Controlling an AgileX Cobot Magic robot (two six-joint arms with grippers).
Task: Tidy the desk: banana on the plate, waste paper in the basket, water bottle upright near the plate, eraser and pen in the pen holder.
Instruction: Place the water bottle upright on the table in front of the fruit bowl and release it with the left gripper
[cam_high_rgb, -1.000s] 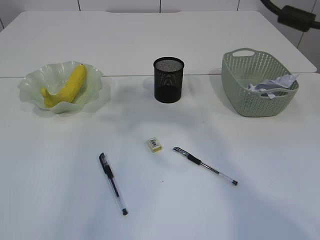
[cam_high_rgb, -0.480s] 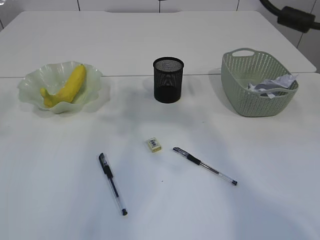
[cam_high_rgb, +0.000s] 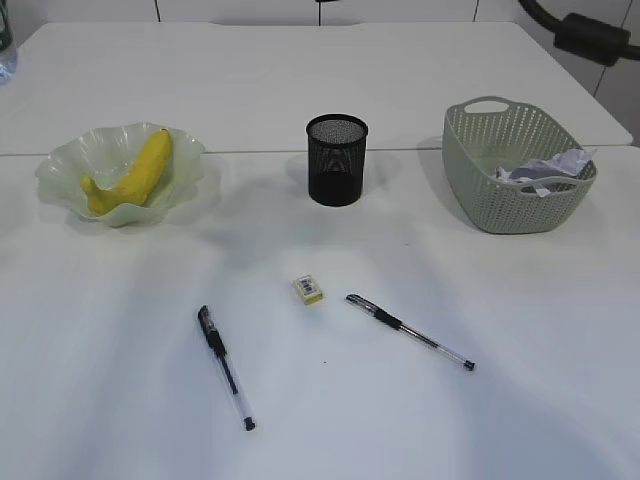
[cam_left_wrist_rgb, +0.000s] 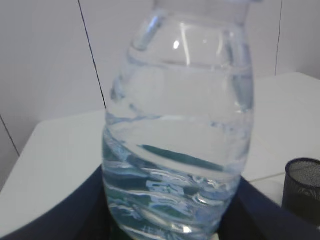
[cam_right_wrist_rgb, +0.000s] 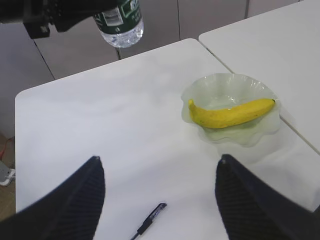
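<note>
The white table (cam_high_rgb: 320, 400) has lots of bare room at the front and in the middle, and a thin seam runs across it just behind the plate, the holder and the basket. The banana (cam_high_rgb: 133, 174) lies in the wavy glass plate (cam_high_rgb: 60, 165) near the left edge. The black mesh pen holder (cam_high_rgb: 337, 160) stands in the middle at the back. The green basket (cam_high_rgb: 480, 180) sits near the right edge with crumpled waste paper (cam_high_rgb: 550, 168) in it. The small eraser (cam_high_rgb: 308, 290) lies between two pens, the left pen (cam_high_rgb: 225, 367) and the right pen (cam_high_rgb: 410, 332), all apart from each other. The front camera only catches a tiny bit of the water bottle (cam_high_rgb: 7, 62) at the far left edge. The left wrist camera shows it big and close, held between the dark sides of the left gripper (cam_left_wrist_rgb: 165, 220). The right wrist camera shows the bottle up in the air, away from the plate. There the right gripper (cam_right_wrist_rgb: 160, 195) has its two dark fingers (cam_right_wrist_rgb: 75, 200) spread wide apart with nothing between them. Plain white walls stand behind the table.
</note>
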